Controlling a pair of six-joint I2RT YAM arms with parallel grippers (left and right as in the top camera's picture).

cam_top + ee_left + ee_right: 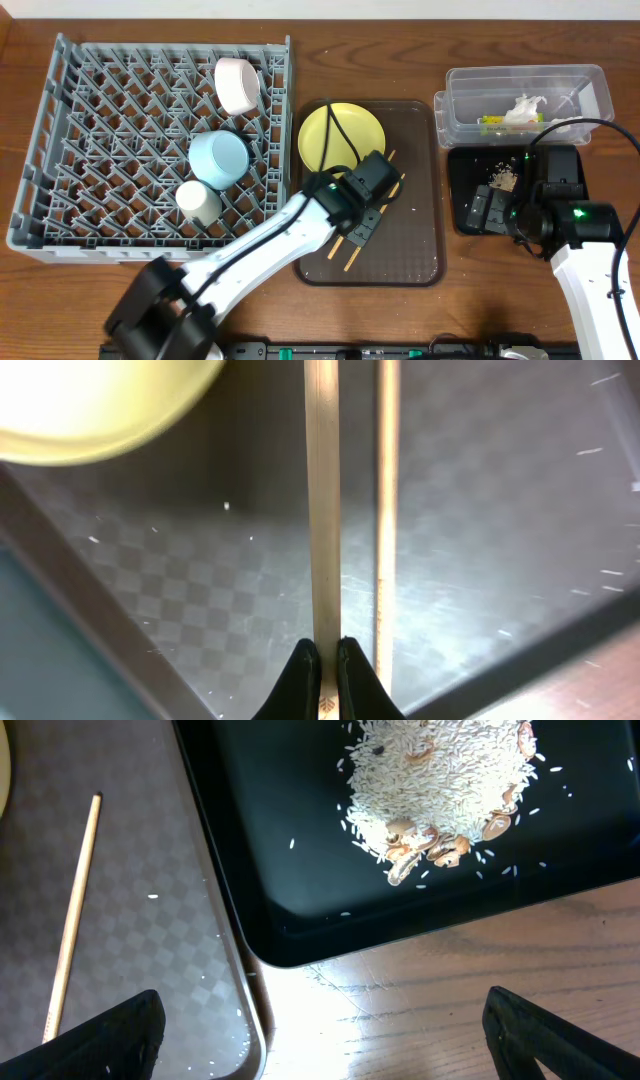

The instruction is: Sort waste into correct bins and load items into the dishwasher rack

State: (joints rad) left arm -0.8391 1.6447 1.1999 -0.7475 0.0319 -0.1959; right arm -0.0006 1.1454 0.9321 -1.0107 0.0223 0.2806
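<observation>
- L gripper (322, 665) clenched on one chopstick (322, 530), pinched near its middle, over brown tray (200, 580). The stick is off the tray surface.
- 2nd chopstick (386, 510) lies just beside the held one, roughly parallel, not gripped.
- Plate (340, 135) sits on brown tray, far-left part, near the chopsticks' far ends; L arm crosses its near edge in overhead.
- R gripper (320, 1045) released, fingers (100, 1040) wide apart, nothing between them. It hangs over the near-left corner of black tray (300, 900), where that meets the table (450, 990) and the brown tray edge.
- Rice (440, 780) w/ some brown bits piled in black tray, a few grains scattered round it.
- Tub (580, 85) behind black tray, holds tissue (526, 107) and wrapper (492, 122) side by side.
- Rack (80, 150) at left: white bowl (238, 85) tipped on its side near the far-right corner, blue bowl (218, 158) mid-right, cup (198, 201) just beside the blue bowl on the near side.
</observation>
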